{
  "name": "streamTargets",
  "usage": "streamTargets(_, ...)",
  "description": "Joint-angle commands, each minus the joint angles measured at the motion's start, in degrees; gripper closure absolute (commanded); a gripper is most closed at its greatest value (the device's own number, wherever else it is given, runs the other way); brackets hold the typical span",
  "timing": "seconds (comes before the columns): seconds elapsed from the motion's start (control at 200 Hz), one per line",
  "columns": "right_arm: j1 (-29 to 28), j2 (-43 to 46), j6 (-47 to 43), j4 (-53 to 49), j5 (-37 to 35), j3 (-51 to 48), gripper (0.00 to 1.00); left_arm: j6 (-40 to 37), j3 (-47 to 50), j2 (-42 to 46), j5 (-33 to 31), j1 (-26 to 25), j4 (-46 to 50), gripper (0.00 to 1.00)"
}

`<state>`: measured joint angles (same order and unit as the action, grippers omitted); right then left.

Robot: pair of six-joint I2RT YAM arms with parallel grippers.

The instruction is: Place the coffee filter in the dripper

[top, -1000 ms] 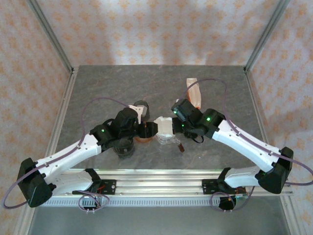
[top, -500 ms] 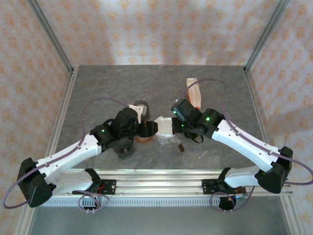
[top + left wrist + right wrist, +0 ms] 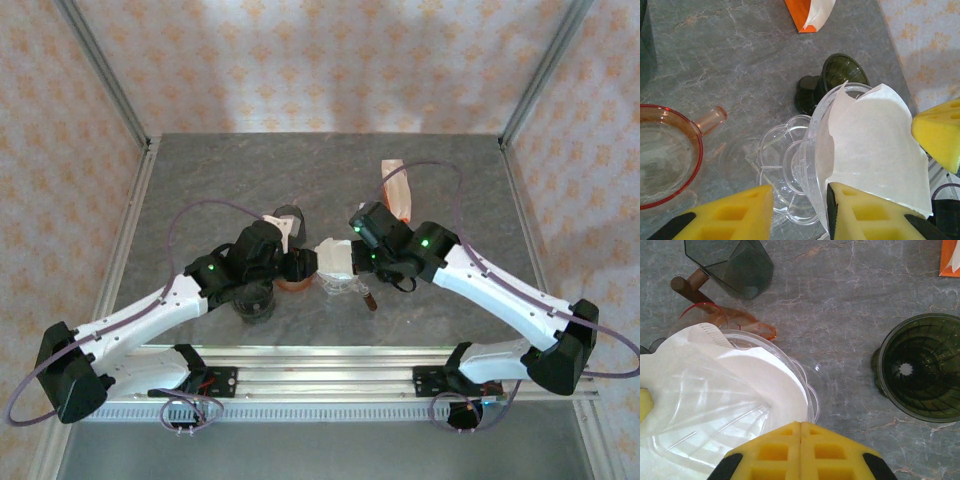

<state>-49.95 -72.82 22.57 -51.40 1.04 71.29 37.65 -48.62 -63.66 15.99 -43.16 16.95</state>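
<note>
The white paper coffee filter (image 3: 875,145) sits in the clear plastic dripper (image 3: 812,150), which stands on the grey table at the centre (image 3: 340,283). My left gripper (image 3: 800,192) is open and straddles the dripper's near wall. One of its fingers (image 3: 875,215) rests against the filter inside, and the other stays a small gap outside the wall. My right gripper (image 3: 800,440) is shut at the filter's (image 3: 760,375) opposite edge, with the paper running under its tips. In the top view the left gripper (image 3: 308,265) and the right gripper (image 3: 352,258) meet over the dripper.
A dark green dripper (image 3: 920,367) stands just right of the clear one. A pink glass cup (image 3: 665,155) sits to the left, and a dark glass vessel with a wooden handle (image 3: 732,262) stands close by. An orange filter packet (image 3: 397,188) lies further back.
My left gripper's jaws have narrowed around the dripper's wall. The right arm has hardly moved.
</note>
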Motion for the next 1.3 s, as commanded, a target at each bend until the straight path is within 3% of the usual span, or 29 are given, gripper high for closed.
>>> streamTargets(0.0, -0.3, 0.5, -0.1, -1.6, -1.8, 0.8, 0.82, 0.0, 0.5, -0.1, -1.0, -0.5, 0.9, 0.65)
streamTargets(0.07, -0.4, 1.1, -0.4, -1.4, -1.3, 0.9, 0.63, 0.1, 0.5, -0.1, -0.9, -0.5, 0.7, 0.66)
streamTargets(0.11, -0.4, 1.5, -0.3, -1.5, -1.6, 1.0, 0.59, 0.1, 0.5, 0.0, -0.9, -0.5, 0.7, 0.65)
streamTargets(0.285, -1.2, 3.8, -0.6, -1.1, -1.8, 0.9, 0.58, 0.1, 0.7, -0.1, -0.9, -0.5, 0.6, 0.66)
streamTargets(0.641, -1.4, -0.9, -2.1, -4.1, -0.9, 1.9, 0.42, 0.3, 0.5, -0.1, -0.7, -0.5, 0.2, 0.65)
streamTargets(0.666, -1.5, -1.1, -2.2, -4.2, -0.6, 1.8, 0.37, 0.3, 0.5, -0.1, -0.7, -0.5, 0.2, 0.66)
streamTargets(1.291, -3.7, -0.9, -7.2, -5.9, 5.3, 1.0, 0.36, 1.1, 1.1, -1.2, -0.2, -0.5, -1.1, 0.66)
